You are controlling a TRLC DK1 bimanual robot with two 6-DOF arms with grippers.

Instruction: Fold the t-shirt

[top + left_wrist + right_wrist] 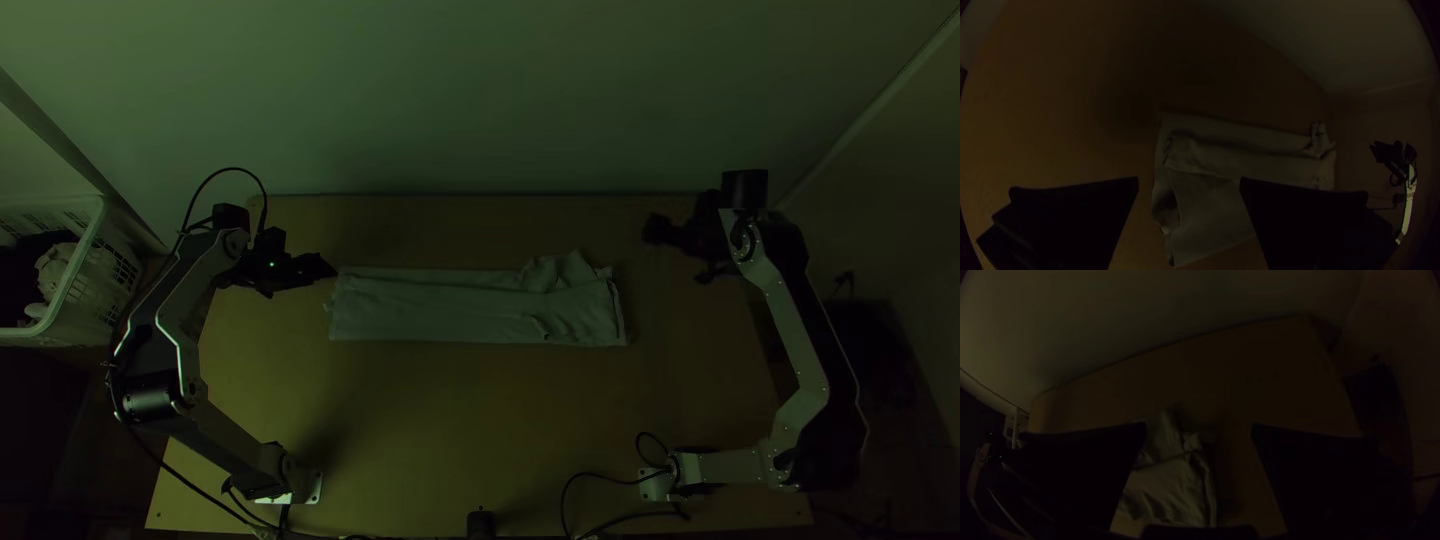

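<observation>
Top view: pale cloth t-shirt (430, 310), folded into a long narrow band, lies on the light wooden worktop (450, 430) between the left hand (325, 268) and the right hand (655, 228).
T-shirt's long axis: crosswise, from the left hand's side over to the right hand's side; which end is the neck, I cannot tell.
T-shirt's ends: fairly straight near the left hand; toward the right hand more rumpled, with a small raised peak of cloth (575, 265) on the long side away from the arm bases.
Left arm: silver-grey with black joints (185, 330), elbow bent outward, wrist turned in so the hand points at the band's nearer end, close to its far corner; contact I cannot tell.
Left hand (1189, 185): two wide flat black fingers set well apart, nothing between the tips gripped.
Right arm: same build (795, 340), elbow also bowed outward, hand turned back inward, beyond the rumpled end and apart from the cloth.
Right hand (1199, 430): fingers wide apart, holding nothing.
Basket: white plastic lattice (120, 265), holding clothes, to the left of the left hand, off the worktop.
</observation>
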